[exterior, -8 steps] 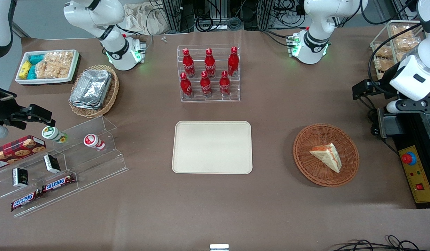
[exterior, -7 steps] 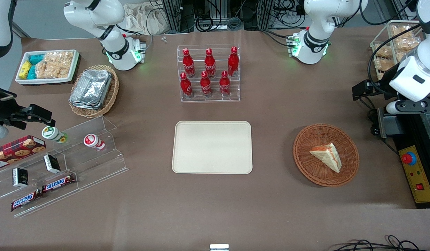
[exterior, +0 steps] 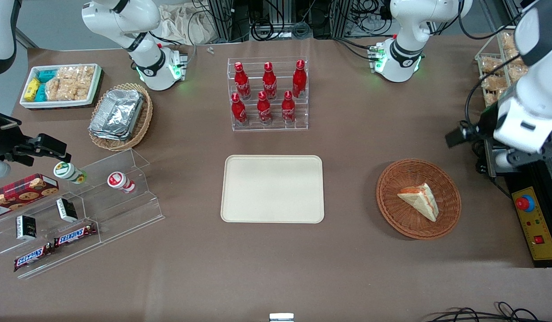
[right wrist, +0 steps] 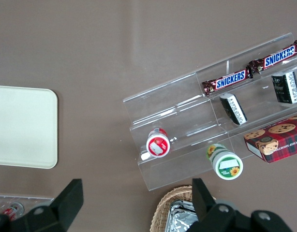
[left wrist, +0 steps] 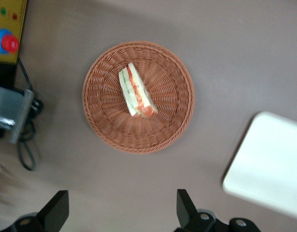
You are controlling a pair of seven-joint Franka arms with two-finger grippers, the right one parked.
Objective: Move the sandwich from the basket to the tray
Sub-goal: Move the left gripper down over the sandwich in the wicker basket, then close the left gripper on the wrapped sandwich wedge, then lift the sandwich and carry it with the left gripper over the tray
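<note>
sandwich [exterior: 419,200] lies in the wicker basket [exterior: 393,210], a touch toward four o'clock of its centre, filling edge showing. tray [exterior: 272,188] sits bare on the brown surface [exterior: 347,250], at the basket's nine o'clock, well apart. hand [left wrist: 123,212] hovers above the table beside the basket, fingers [left wrist: 185,207] spread wide, gripping nothing.

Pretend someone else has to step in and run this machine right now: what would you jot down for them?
Claw: open, empty, high above the table beside the basket, toward the working arm's end.
Sandwich: lying in the basket, untouched.
Tray: mid-table, nothing on it.
Done: nothing moved so far.
Left: lower the claw over the sandwich, grip it, lift it, carry it to the tray, set it down.
</note>
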